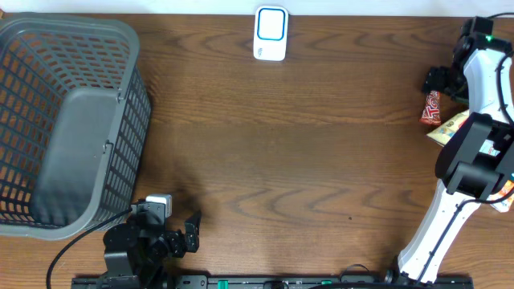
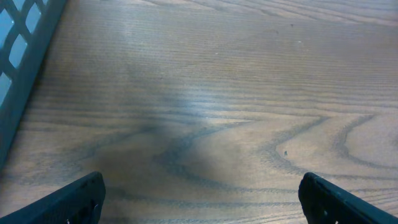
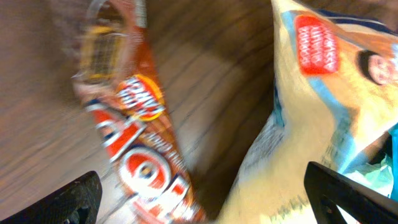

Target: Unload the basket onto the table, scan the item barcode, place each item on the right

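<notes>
A red-orange snack packet [image 3: 140, 143] lies flat on the wooden table beside a pale yellow bag [image 3: 311, 106]. In the overhead view the packet [image 1: 432, 108] and the bag [image 1: 448, 127] sit at the far right edge, partly under the right arm. My right gripper [image 3: 202, 196] hovers over both with its jaws wide open and nothing held; it [image 1: 440, 80] points down just behind the packet. No barcode shows on either item. A white and blue scanner [image 1: 271, 33] rests at the back centre. My left gripper [image 1: 191, 233] is open and empty at the front left, over bare wood [image 2: 199, 199].
A large grey plastic basket [image 1: 120, 120] stands at the left, and its wall shows in the left wrist view [image 2: 22, 68]. A black cable [image 1: 68, 249] runs past the basket to the left arm's base.
</notes>
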`<control>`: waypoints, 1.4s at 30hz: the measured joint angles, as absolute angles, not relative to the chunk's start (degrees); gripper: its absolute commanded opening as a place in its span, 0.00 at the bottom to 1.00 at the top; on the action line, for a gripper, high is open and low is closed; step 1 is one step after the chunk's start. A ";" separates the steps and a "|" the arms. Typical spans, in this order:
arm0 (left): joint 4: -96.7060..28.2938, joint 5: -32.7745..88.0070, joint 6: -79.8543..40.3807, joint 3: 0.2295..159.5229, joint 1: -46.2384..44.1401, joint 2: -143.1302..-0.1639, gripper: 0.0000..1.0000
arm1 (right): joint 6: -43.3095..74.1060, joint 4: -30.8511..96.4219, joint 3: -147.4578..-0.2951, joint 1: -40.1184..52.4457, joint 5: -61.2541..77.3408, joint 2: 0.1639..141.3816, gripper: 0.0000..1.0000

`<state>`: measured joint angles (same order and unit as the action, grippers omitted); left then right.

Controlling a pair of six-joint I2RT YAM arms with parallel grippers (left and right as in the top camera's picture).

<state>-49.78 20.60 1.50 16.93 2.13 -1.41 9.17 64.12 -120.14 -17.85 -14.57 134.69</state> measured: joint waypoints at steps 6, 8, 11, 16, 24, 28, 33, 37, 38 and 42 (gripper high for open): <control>-49.80 20.60 1.50 16.93 2.13 -1.41 0.99 | 9.23 66.32 -120.75 -16.60 -6.72 123.66 0.99; -49.80 20.60 1.50 16.93 2.13 -1.41 0.99 | 9.28 68.49 -121.27 -16.12 -2.57 115.74 0.99; -49.80 20.60 1.50 16.93 2.13 -1.41 0.99 | 9.56 73.47 -121.99 -15.46 1.69 105.30 0.99; -49.76 20.60 1.50 16.91 2.13 -1.41 0.99 | 9.82 82.54 -123.09 -15.46 4.80 88.88 0.99; -49.80 20.60 1.50 16.93 2.13 -1.41 0.99 | 9.87 84.07 -123.09 -15.44 5.82 73.80 0.99; -49.78 20.60 1.50 16.93 2.13 -1.41 0.99 | 10.09 85.73 -123.09 -15.44 6.50 67.85 0.99; -49.78 20.60 1.50 16.93 2.13 -1.41 0.99 | 10.09 89.01 -123.04 -15.35 6.92 61.28 0.99; -49.78 20.60 1.50 16.93 2.13 -1.41 0.99 | 10.09 88.53 -120.97 -14.52 7.07 56.49 0.99; -49.78 20.60 1.50 16.93 2.13 -1.41 0.99 | 10.09 87.72 -119.66 -14.46 7.07 54.78 0.99; -49.78 20.58 1.50 16.93 2.13 -1.41 0.99 | 10.09 81.93 -111.07 -12.91 6.81 46.74 0.99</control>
<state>-49.78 20.58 1.50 16.93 2.13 -1.41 10.09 81.93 -111.07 -12.91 6.81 46.74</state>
